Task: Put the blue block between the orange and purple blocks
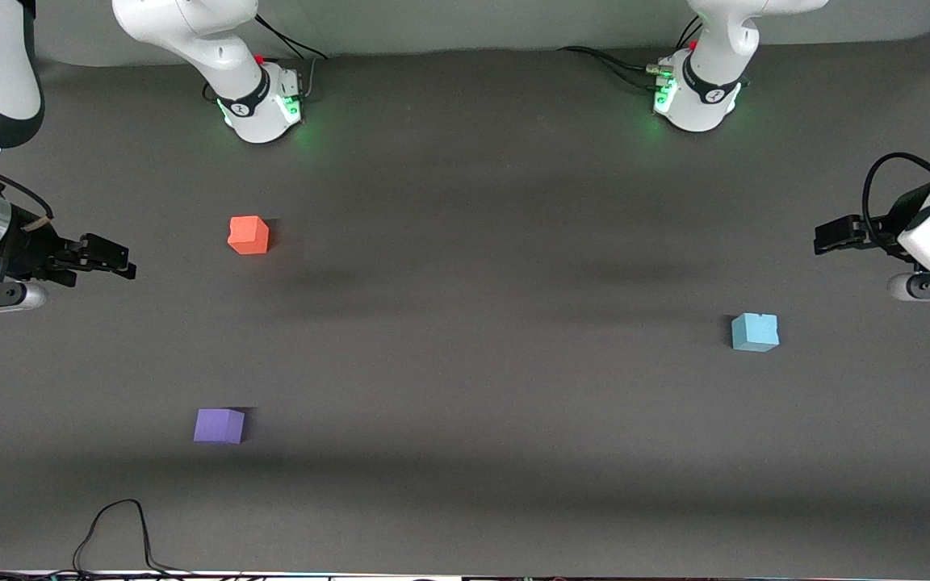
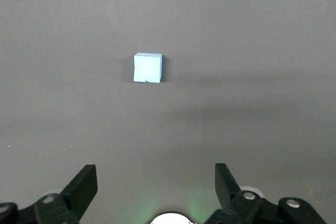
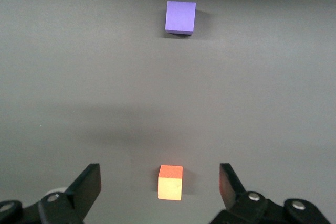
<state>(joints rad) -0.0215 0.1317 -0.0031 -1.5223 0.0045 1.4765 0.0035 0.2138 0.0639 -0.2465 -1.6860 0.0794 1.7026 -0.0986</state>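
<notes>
Right now all three cubes sit loose on the dark table (image 1: pixel 465 363), well apart from each other. The blue block (image 1: pixel 754 332) rests alone at the right of the front frame, toward the left arm's end, its little notch showing on the top edge. The orange block (image 1: pixel 249 235) sits at upper left of that frame, and the purple block (image 1: pixel 219 425) lies lower down, nearer the front camera, with bare table between the two.

The left gripper (image 1: pixel 824 236) hangs in the air at the right edge of the frame, over the table near the blue block; most of that arm is cut off by the frame. Its wrist view shows the fingers (image 2: pixel 84 184) spread wide with nothing between them, the blue block (image 2: pixel 147 67) sitting out ahead on the mat.

The right gripper (image 1: pixel 118 262) hangs at the left edge, its arm also cropped. Its fingers (image 3: pixel 88 182) are spread and empty too, framing the orange block (image 3: pixel 170 182) below, with the purple block (image 3: pixel 180 17) at the top of that picture.

A black cable (image 1: pixel 114 532) loops at the bottom left, its ends running out of frame.
</notes>
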